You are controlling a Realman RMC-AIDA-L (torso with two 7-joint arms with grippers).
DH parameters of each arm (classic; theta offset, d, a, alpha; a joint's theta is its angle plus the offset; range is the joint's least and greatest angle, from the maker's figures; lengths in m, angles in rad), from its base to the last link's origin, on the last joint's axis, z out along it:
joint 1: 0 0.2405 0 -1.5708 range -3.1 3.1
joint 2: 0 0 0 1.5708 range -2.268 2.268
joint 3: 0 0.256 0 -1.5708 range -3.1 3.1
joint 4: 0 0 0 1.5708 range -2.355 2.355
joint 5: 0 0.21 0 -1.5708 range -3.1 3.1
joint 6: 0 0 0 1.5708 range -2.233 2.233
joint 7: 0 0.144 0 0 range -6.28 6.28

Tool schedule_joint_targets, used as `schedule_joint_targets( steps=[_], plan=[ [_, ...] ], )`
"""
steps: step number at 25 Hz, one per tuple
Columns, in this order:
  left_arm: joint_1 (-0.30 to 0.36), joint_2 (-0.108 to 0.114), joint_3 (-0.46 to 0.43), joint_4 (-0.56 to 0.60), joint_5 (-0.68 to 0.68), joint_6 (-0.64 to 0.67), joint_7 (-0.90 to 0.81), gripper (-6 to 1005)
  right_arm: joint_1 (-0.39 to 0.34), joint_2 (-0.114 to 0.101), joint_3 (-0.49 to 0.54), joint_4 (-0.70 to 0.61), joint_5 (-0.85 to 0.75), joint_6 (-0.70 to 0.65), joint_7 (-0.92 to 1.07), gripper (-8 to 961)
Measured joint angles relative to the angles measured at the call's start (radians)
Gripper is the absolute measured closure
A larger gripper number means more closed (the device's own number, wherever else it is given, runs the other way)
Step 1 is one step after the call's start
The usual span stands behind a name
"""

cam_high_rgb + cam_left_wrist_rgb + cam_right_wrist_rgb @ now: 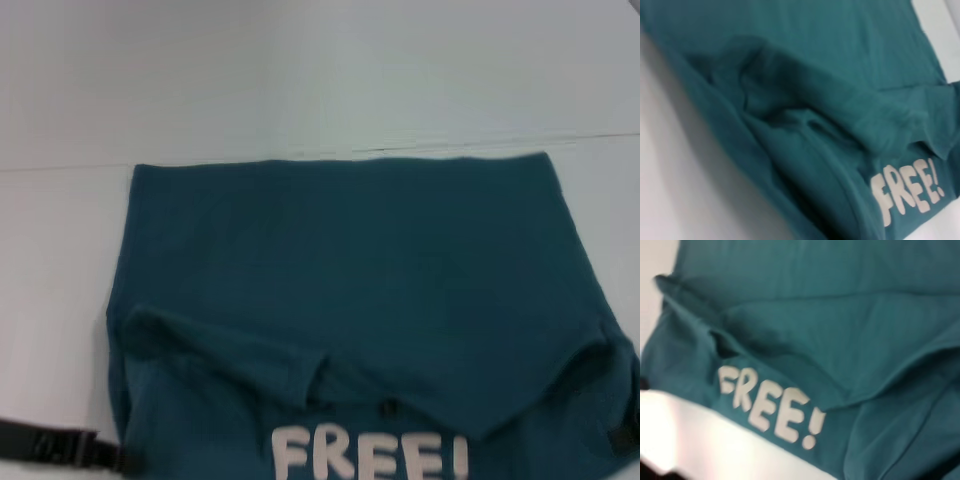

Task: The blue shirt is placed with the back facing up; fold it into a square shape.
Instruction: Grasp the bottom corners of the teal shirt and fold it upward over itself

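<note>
The blue shirt (340, 250) lies spread on the white table, its far hem straight across. Its near part is turned over toward the far side, and the pale "FREE!" lettering (368, 452) shows on that flap. At the shirt's near left corner my left gripper (118, 458) is shut on the fabric. My right gripper (625, 438) is shut on the near right corner, mostly cut off by the picture edge. Both wrist views show the shirt (815, 75) (840, 315) with loose folds near the lettering (907, 192) (770, 407); neither shows its arm's own fingers.
The white table (300, 80) stretches beyond the shirt, with a thin seam line (60, 167) running across it level with the far hem. Bare table shows to the left of the shirt (50, 300) and at the right edge (615, 220).
</note>
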Motion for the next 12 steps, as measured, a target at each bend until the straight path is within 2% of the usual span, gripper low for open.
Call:
schedule_joint_targets(
  steps=[2, 7, 9, 12],
  plan=[
    [0.008, 0.001, -0.018, 0.0, 0.013, 0.03, 0.009, 965, -0.028, 0.004, 0.002, 0.002, 0.01, -0.033, -0.021, 914],
    [0.019, 0.007, -0.038, -0.008, 0.037, 0.122, 0.053, 964, -0.044, 0.002, -0.002, 0.024, 0.005, -0.03, -0.045, 914],
    [0.015, 0.009, -0.049, -0.003, 0.042, 0.147, 0.068, 964, -0.045, -0.002, 0.005, 0.03, 0.001, -0.024, -0.055, 914],
    [-0.004, 0.024, -0.105, 0.001, 0.038, 0.187, 0.095, 964, -0.042, -0.017, 0.043, 0.024, 0.012, -0.023, -0.061, 914]
  ],
)
